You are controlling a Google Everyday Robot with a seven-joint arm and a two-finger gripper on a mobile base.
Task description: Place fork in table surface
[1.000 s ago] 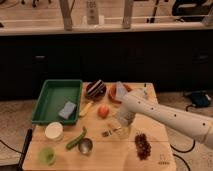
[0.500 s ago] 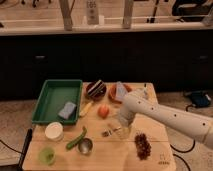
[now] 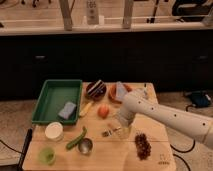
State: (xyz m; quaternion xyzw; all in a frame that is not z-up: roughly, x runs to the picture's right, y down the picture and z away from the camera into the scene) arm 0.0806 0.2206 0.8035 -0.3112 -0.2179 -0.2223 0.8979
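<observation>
The fork (image 3: 110, 132) is a small silver-grey piece at the middle of the light tan table surface (image 3: 160, 130), tines pointing left, low at the tabletop. My gripper (image 3: 120, 129) sits at the fork's right end, at the tip of the white arm that reaches in from the right. I cannot tell whether the fork rests on the wood or is held just above it. A small dark mark (image 3: 163, 161) shows near the table's front right corner.
A green tray (image 3: 50, 95) with a blue sponge (image 3: 67, 110) lies at the left. A green pepper (image 3: 76, 138), a steel cup (image 3: 85, 145), a white bowl (image 3: 54, 131) and a green cup (image 3: 47, 155) stand front left. An orange fruit (image 3: 103, 111), a dark bowl (image 3: 96, 89), an orange plate (image 3: 119, 92) and a brown cluster (image 3: 143, 145) surround the gripper.
</observation>
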